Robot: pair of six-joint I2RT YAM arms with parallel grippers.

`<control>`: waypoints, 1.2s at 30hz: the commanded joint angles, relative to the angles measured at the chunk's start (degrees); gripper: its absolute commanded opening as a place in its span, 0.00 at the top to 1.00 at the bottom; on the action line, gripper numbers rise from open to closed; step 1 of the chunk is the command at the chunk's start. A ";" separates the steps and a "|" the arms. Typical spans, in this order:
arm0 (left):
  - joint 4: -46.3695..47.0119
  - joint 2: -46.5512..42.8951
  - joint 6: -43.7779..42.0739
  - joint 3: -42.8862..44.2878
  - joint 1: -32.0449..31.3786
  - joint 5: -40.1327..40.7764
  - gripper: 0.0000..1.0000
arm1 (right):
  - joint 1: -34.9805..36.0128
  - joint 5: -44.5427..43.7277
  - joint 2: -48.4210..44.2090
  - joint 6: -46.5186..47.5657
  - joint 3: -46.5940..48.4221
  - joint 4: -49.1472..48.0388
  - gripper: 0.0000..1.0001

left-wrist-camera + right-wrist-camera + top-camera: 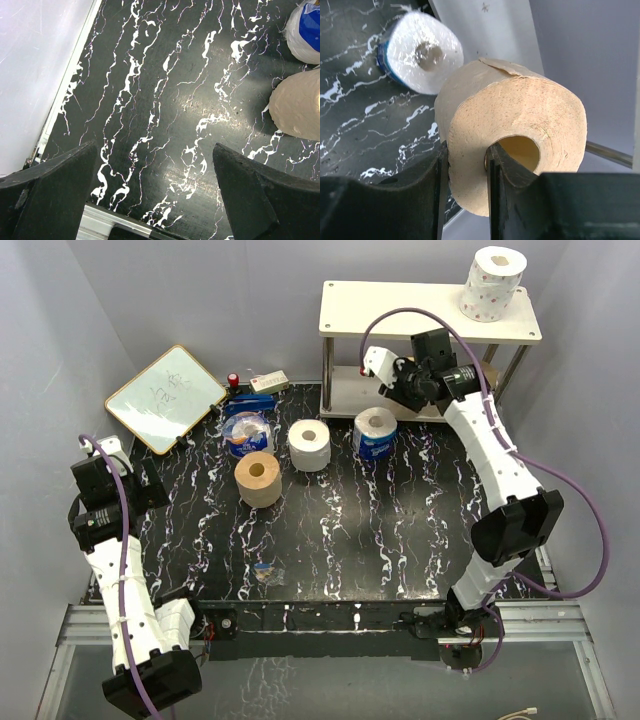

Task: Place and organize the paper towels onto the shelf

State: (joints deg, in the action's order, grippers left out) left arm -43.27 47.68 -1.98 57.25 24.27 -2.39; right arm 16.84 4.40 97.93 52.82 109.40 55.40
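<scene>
Black marbled surface (340,530), cream board shelf (400,305) behind. Right claw (466,155) pinching fat tan paper roll (520,110) by its wall, left claw (155,150) agape. Could slip from so thin a pinch.

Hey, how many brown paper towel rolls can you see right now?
2. One brown roll stands on the table beside the white roll. A second brown roll is held in the right gripper's jaws, one jaw inside its core. More may hide behind that arm.

Pale grey walls (200,290), black white-veined tabletop (380,530)
</scene>
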 commanded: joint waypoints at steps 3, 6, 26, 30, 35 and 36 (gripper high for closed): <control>0.67 -0.84 -0.44 -0.13 0.37 -0.41 0.02 | -4.02 -1.74 1.21 3.63 -1.23 -0.28 1.00; 0.64 -0.85 -0.47 -0.15 0.36 -0.46 0.02 | -5.66 -1.61 1.38 4.03 -3.23 -0.86 1.00; 0.59 -1.11 -0.36 -0.02 0.42 -0.33 0.02 | -4.43 5.89 12.37 -1.81 1.79 -7.38 1.00; 0.59 -1.02 -0.37 -0.04 0.43 -0.24 0.02 | -2.24 5.85 16.01 -3.10 6.23 -7.56 1.00; 0.62 -1.01 -0.39 -0.05 0.43 -0.24 0.02 | -0.75 3.27 19.20 -2.45 11.03 -8.38 1.00; 0.64 -1.01 -0.37 0.01 0.43 -0.24 0.02 | -0.95 3.02 19.73 -2.19 12.06 -8.30 1.00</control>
State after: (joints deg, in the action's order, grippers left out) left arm -43.27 47.44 -1.96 57.25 24.27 -2.39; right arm 15.35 8.49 117.03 50.70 114.93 52.05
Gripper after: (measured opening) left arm 0.980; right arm 0.292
